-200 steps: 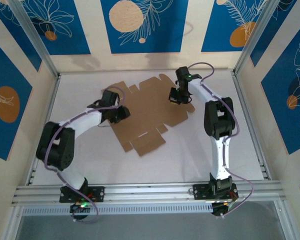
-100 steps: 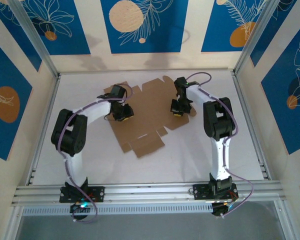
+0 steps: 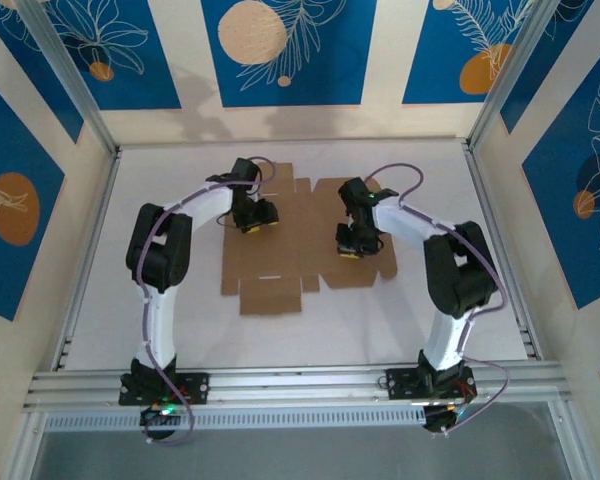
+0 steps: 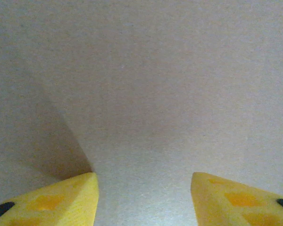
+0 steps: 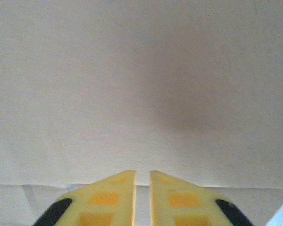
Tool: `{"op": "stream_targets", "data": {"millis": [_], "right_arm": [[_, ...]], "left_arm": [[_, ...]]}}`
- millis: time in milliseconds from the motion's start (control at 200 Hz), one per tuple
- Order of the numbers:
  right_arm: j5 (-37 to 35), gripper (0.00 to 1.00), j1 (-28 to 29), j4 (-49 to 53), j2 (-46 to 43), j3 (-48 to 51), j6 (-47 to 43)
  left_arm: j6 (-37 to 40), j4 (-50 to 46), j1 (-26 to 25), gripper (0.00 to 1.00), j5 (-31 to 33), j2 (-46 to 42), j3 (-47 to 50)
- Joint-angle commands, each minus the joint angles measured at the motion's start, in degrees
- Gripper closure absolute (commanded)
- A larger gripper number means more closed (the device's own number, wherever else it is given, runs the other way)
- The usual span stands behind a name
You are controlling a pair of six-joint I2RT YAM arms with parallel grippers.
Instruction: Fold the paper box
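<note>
The paper box (image 3: pixel 300 235) is a flat brown die-cut cardboard sheet lying in the middle of the white table, its edges square to the table. My left gripper (image 3: pixel 252 220) is low over the sheet's far left part. In the left wrist view its yellow fingertips (image 4: pixel 80 197) stand wide apart, open, with bare cardboard (image 4: pixel 141 70) between them. My right gripper (image 3: pixel 350 245) is down at the sheet's right part. Its fingers (image 5: pixel 118 188) are parted by a narrow gap with nothing in it, at a cardboard (image 5: pixel 141 70) fold line with a flap below.
The white table (image 3: pixel 180 330) is bounded by metal rails on the left and right and by an aluminium beam (image 3: pixel 300 380) at the near edge. Patterned blue and cream walls enclose the back and sides. Bare table surrounds the sheet on all sides.
The sheet has turned from lying diagonally to lying square with the table. Both grippers swung with it, the left toward the far side. Both have opened, the left widely, the right slightly.
</note>
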State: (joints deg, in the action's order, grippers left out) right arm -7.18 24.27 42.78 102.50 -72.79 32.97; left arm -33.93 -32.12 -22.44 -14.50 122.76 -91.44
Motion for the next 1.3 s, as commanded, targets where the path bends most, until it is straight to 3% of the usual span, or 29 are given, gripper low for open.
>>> {"op": "stream_targets", "data": {"millis": [0, 45, 175, 370, 510, 670, 965, 1295], "right_arm": [[4.24, 0.82, 0.06, -2.81, -1.35, -4.75, 0.15], [7.16, 1.00, 0.25, -3.06, 0.34, -6.84, -0.22], [13.22, 1.00, 2.01, -1.21, 7.14, -14.17, -2.27], [14.82, 1.00, 2.35, -1.78, 13.51, -16.38, -0.99], [11.98, 1.00, 1.60, 0.73, 16.92, -16.88, -0.40], [13.29, 1.00, -1.00, -1.71, 16.68, -12.18, 1.31], [15.28, 1.00, -3.69, -3.00, 16.37, -8.40, 0.19], [20.05, 1.00, -4.49, -2.19, 16.86, -8.91, -2.74]], "left_arm": [[1.52, 1.92, -1.47, 0.39, -4.64, -2.54, 0.74], [2.50, 3.04, -1.31, 0.36, -3.85, -5.11, 1.56], [6.33, 5.32, 0.63, 0.29, -3.02, -12.59, 4.19], [8.02, 5.61, 6.92, 0.19, -0.14, -18.61, 9.53], [5.73, 5.55, 11.59, 0.11, -0.84, -17.37, 12.69], [5.80, 5.76, 13.62, 0.12, -1.75, -13.63, 13.30], [5.32, 10.48, 15.90, 0.12, -11.60, -6.57, 10.97], [3.28, 12.64, 17.07, 0.16, -21.15, 3.17, 1.80]]}}
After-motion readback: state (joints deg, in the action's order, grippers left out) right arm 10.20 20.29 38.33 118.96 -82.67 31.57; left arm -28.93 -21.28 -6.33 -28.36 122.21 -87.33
